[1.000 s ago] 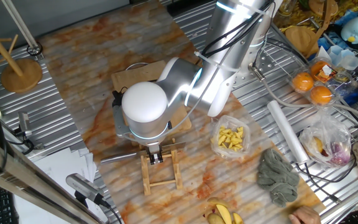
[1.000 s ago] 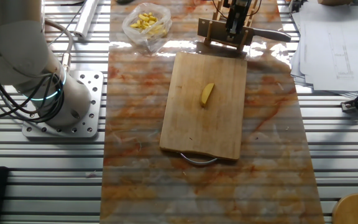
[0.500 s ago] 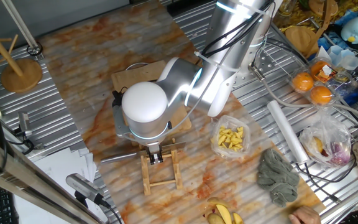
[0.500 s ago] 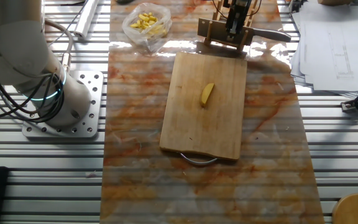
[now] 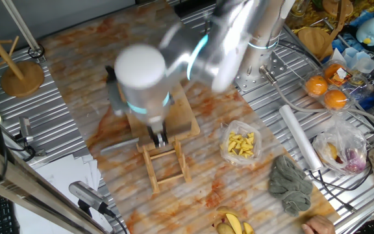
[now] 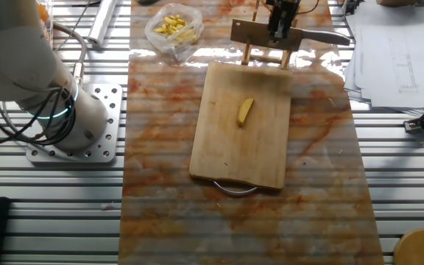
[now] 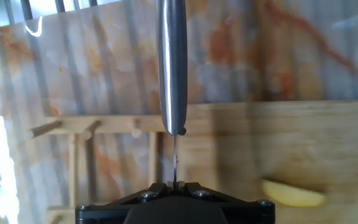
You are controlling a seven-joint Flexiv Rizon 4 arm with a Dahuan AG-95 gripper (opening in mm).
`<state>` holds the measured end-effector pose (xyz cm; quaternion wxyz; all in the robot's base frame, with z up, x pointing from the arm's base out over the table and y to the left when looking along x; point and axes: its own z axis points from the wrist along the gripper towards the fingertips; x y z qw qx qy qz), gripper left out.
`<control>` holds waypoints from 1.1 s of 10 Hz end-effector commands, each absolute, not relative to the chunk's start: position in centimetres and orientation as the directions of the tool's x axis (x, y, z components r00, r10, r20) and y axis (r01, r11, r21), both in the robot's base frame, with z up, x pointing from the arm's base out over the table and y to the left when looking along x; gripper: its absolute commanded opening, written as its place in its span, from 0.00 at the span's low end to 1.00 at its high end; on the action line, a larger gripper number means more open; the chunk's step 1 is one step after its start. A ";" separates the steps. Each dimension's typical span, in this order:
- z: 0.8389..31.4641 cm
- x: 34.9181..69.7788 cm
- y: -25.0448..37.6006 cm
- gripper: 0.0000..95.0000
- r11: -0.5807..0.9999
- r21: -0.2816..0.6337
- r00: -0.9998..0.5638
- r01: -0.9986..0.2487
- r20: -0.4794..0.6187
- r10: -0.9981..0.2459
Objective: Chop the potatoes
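Note:
A pale-yellow potato wedge (image 6: 245, 112) lies on the wooden cutting board (image 6: 227, 147); it also shows in the hand view (image 7: 291, 194) at the lower right. My gripper (image 6: 282, 15) is shut on a knife (image 6: 252, 32), gripping it by the blade, and holds it just above the wooden knife rack (image 5: 164, 166) beyond the board's far end. In the hand view the knife (image 7: 171, 62) runs edge-on straight ahead of the gripper (image 7: 173, 183). In the one fixed view the arm is blurred and hides the wedge; the gripper (image 5: 156, 136) is over the rack.
A clear bag of yellow pieces (image 5: 241, 144) lies beside the board. Oranges (image 5: 317, 86), a grey cloth (image 5: 289, 183) and bagged produce sit to one side. A wooden stand (image 5: 21, 78) and papers (image 6: 396, 51) lie off the mat.
The arm has lifted the knife up off the rack and swung a little toward the cutting board. The potato wedge has not moved.

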<state>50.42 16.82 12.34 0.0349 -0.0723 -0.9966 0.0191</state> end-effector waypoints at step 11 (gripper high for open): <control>13.0 48.4 11.3 0.00 0.986 -0.019 -0.981 0.166 0.097 0.167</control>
